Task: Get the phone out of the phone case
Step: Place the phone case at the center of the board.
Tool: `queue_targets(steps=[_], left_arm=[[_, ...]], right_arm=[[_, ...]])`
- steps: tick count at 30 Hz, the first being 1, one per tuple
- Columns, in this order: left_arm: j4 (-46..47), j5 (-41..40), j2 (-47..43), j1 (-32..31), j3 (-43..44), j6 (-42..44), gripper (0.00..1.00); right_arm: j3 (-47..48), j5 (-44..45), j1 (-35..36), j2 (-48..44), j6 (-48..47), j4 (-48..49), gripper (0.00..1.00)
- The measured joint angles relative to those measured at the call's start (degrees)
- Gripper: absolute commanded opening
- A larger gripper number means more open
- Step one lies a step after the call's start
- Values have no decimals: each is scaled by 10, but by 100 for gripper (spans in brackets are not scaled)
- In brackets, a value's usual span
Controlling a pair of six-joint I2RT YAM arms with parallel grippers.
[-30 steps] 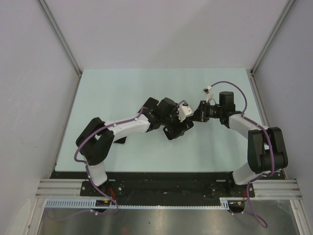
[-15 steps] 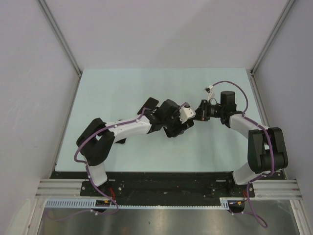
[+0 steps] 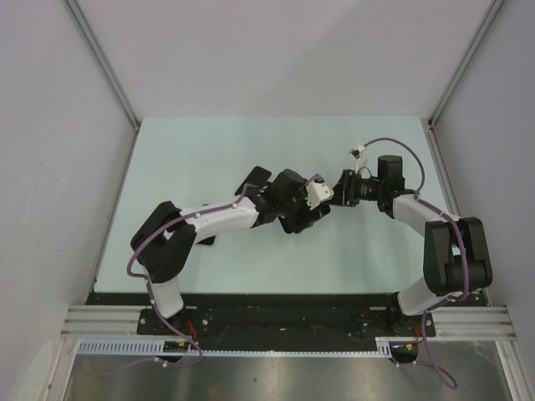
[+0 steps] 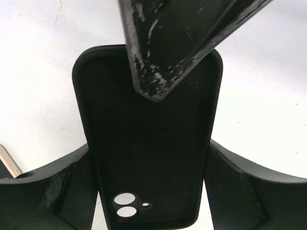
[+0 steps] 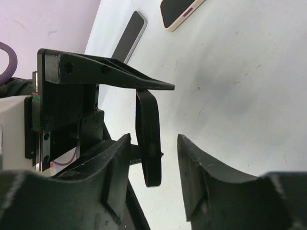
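The case (image 4: pixel 148 120), seemingly empty, is clamped by its long edges in the left gripper (image 4: pixel 148 167) above the table (image 5: pixel 230 86), a phone (image 5: pixel 129 37) lying well apart, and the right gripper (image 5: pixel 154 143) is parted around its end, so only backing off and setting down seem called for.

This looks like a robotics lab test cell. Plain grey panels (image 3: pixel 276 50) on aluminium posts (image 3: pixel 102 65) enclose a pale table (image 3: pixel 192 150). A metal rail (image 3: pixel 284 322) runs along its near edge.

Overhead camera plus two wrist cameras.
Top view looks down on the table (image 3: pixel 209 150); close views from behind left claw (image 4: pixel 148 143) and right claw (image 5: pixel 153 141) share the phone case (image 4: pixel 124 134).
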Motion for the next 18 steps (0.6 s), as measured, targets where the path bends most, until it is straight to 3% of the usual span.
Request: queue_targets(steps=[6,18], left_arm=[[0,-7,-1,33,-1,0,59],[-20,-47,-113,221,-74,11,60]], right_arm=[[0,-3,-18,0,1,5,65],[0,-1,-25,0,-5,9,67]])
